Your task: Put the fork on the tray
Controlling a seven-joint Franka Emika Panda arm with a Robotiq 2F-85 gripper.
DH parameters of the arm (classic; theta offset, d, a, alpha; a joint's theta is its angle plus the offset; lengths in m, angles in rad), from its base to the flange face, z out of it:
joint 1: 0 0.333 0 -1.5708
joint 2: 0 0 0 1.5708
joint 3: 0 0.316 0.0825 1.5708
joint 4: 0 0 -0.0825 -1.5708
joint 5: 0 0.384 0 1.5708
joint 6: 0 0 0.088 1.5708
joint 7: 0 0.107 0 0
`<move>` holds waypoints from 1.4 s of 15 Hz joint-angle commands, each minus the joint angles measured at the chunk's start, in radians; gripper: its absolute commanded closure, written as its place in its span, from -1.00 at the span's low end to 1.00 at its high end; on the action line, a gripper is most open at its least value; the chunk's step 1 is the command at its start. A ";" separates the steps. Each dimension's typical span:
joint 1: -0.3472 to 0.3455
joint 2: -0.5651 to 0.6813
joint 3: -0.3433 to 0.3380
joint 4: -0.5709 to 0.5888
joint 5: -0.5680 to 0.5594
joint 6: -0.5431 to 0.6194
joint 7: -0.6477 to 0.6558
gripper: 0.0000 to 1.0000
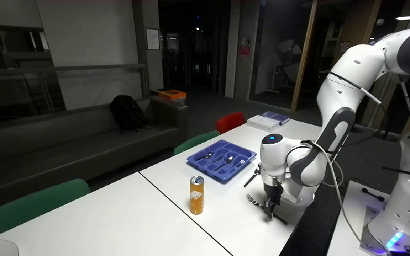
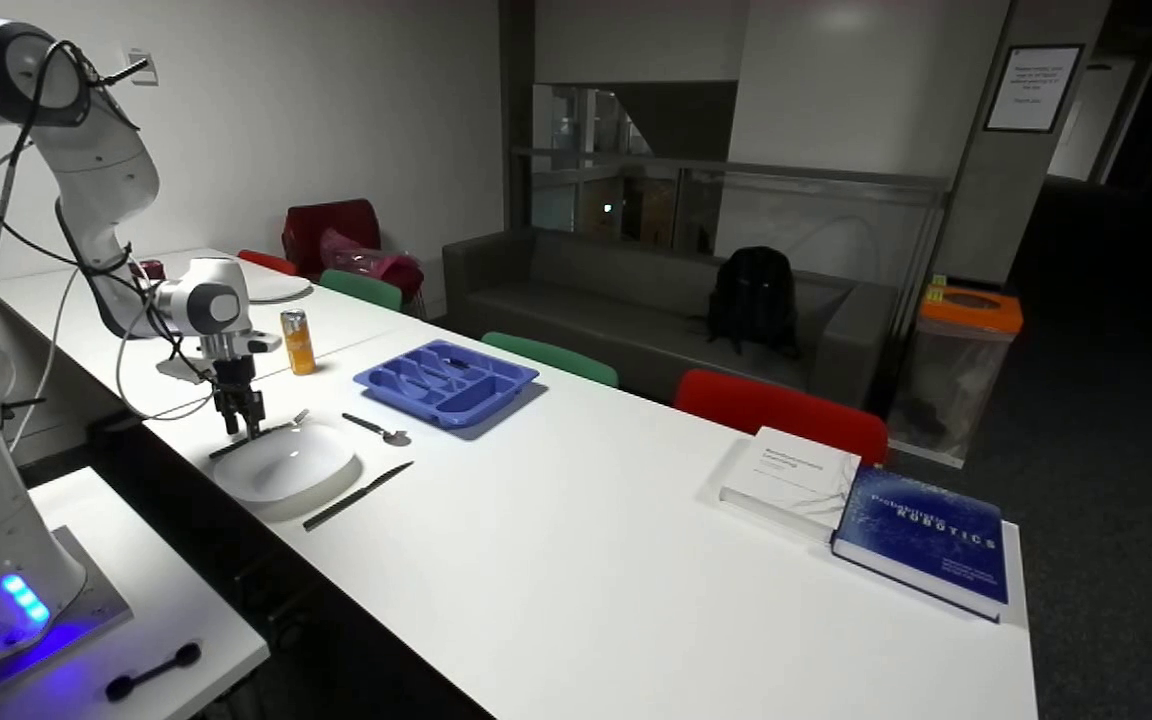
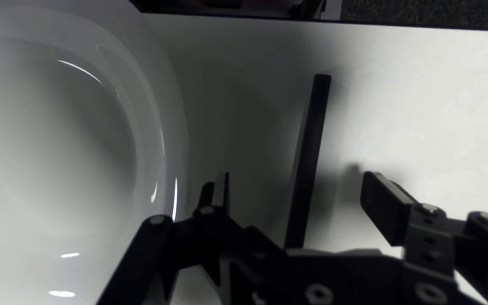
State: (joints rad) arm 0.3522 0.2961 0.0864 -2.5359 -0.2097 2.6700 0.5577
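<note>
The fork (image 1: pixel 258 203) lies on the white table, with metal tines and a dark handle; it also shows in an exterior view (image 2: pixel 281 427). In the wrist view its dark handle (image 3: pixel 309 156) runs between my fingers; the tines are hidden. My gripper (image 3: pixel 297 180) is open around the handle, with a gap on both sides. In both exterior views the gripper (image 1: pixel 269 213) (image 2: pixel 244 430) points down, low over the fork. The blue tray (image 1: pixel 221 177) (image 2: pixel 433 418) stands on the table with several utensils in its compartments.
A white plate (image 2: pixel 286 495) (image 3: pixel 159 127) sits beside the fork. A spoon (image 1: pixel 250 180) (image 2: pixel 366 425) and a knife (image 2: pixel 358 495) lie nearby. An orange can (image 1: pixel 196 199) (image 2: pixel 298 345) stands upright near the tray. Two books (image 2: pixel 791 480) lie toward the table's end.
</note>
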 commanded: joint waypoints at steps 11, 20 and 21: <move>-0.010 0.047 0.014 0.054 0.039 -0.041 -0.121 0.46; -0.002 0.036 0.018 0.062 0.044 -0.073 -0.141 0.94; 0.008 0.010 0.020 0.056 0.043 -0.098 -0.122 0.94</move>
State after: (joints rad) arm 0.3533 0.3347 0.0917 -2.4924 -0.1925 2.6462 0.4466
